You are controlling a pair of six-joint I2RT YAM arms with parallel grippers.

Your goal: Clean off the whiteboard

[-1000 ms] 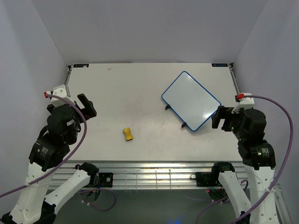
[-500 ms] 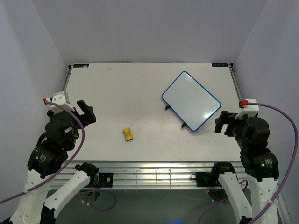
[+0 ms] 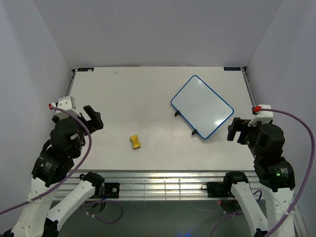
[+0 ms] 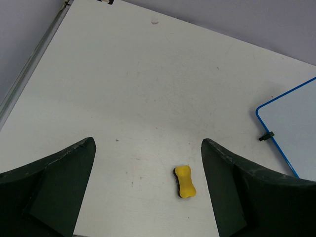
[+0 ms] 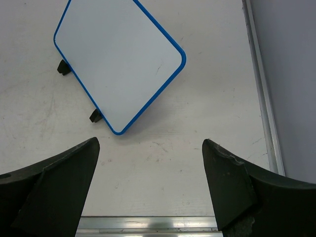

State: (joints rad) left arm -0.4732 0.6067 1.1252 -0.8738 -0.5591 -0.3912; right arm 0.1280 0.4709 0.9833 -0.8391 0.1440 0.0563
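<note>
The whiteboard (image 3: 202, 106), white with a thin blue frame and two black feet, lies flat at the right of the table, its face clean with no red marks showing. It also shows in the right wrist view (image 5: 118, 59) and at the edge of the left wrist view (image 4: 291, 131). The yellow peanut-shaped eraser (image 3: 135, 142) lies left of centre, also in the left wrist view (image 4: 185, 181). My left gripper (image 3: 92, 117) is open and empty, left of the eraser. My right gripper (image 3: 237, 130) is open and empty, just right of the board's near corner.
A metal rail runs along the table's near edge (image 3: 163, 176) and along the right side (image 5: 259, 84). Grey walls close in the left, back and right.
The left arm drew back and down a little, then edged slightly up. The right arm moved toward the near edge, away from the board, and stopped. Board and eraser have not moved.
</note>
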